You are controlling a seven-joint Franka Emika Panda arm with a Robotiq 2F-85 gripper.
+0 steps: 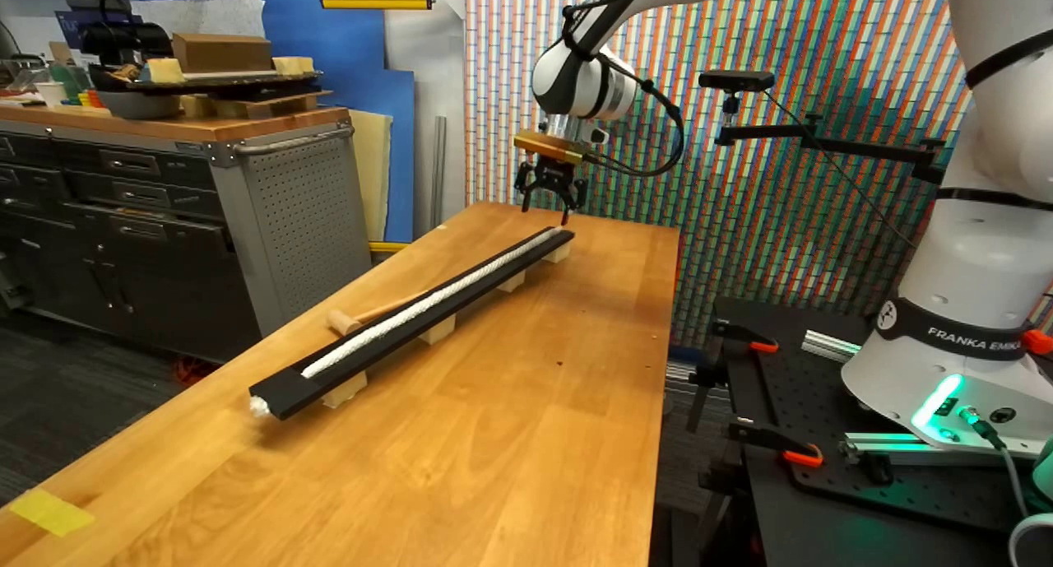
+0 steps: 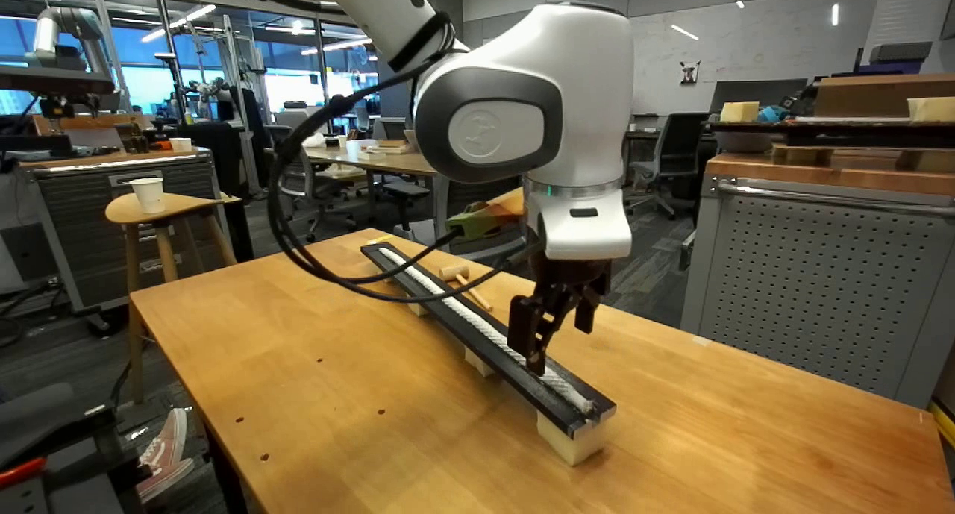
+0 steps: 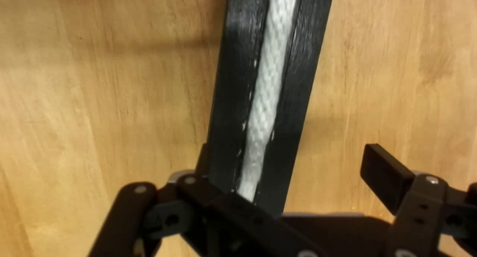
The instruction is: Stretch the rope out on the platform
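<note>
The off-white rope (image 1: 436, 299) lies nearly straight along the top of the long black platform (image 1: 477, 304). The rope (image 2: 477, 321) and the platform (image 2: 522, 380) also show in the other exterior view. In the wrist view the rope (image 3: 270, 78) sits in a groove of the platform (image 3: 238, 70), its lower part hidden behind a finger. At one platform end a pale tuft (image 1: 259, 406) sticks out past a black end part. My gripper (image 1: 545, 215) is open and empty above the opposite end, as also seen here (image 2: 559, 348). In the wrist view its fingers (image 3: 290, 156) are wide apart.
Pale blocks (image 2: 571, 439) hold the platform above the wooden tabletop (image 1: 510, 435). A wooden mallet (image 1: 344, 322) lies beside the platform. Yellow tape (image 1: 51, 511) is at a table corner. A grey cabinet (image 1: 300, 213) stands beyond the table.
</note>
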